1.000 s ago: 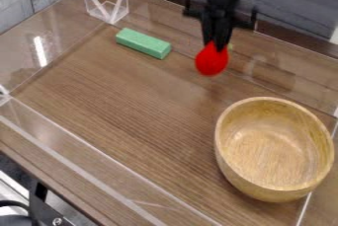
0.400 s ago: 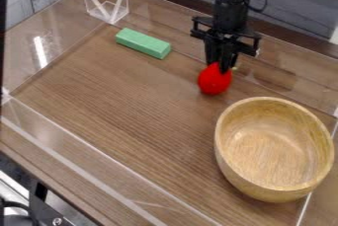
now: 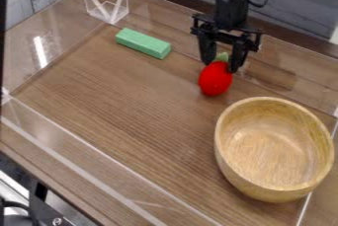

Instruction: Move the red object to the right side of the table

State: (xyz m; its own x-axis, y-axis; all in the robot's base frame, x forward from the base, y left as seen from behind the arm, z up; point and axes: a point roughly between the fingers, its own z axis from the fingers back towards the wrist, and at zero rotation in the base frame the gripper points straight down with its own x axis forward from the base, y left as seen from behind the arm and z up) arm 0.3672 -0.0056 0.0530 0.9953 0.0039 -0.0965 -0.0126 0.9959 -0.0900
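Observation:
The red object (image 3: 215,78), a small rounded toy fruit, rests on the table (image 3: 119,112) just beyond the wooden bowl's far rim. My gripper (image 3: 223,64) points straight down directly over it. The two black fingers (image 3: 203,52) stand spread to either side of the fruit's top, and the jaws are open around it rather than pinching it. The arm rises out of the frame's top edge.
A round light wooden bowl (image 3: 275,147) fills the near right of the tabletop. A green rectangular block (image 3: 142,42) lies at the back left. Low clear acrylic walls (image 3: 79,166) border the table, and a clear stand (image 3: 106,6) sits in the far left corner.
The gripper, earlier shut on the red object, came slightly lower and toward the bowl. Its fingers have now spread apart, leaving the fruit sitting on the table.

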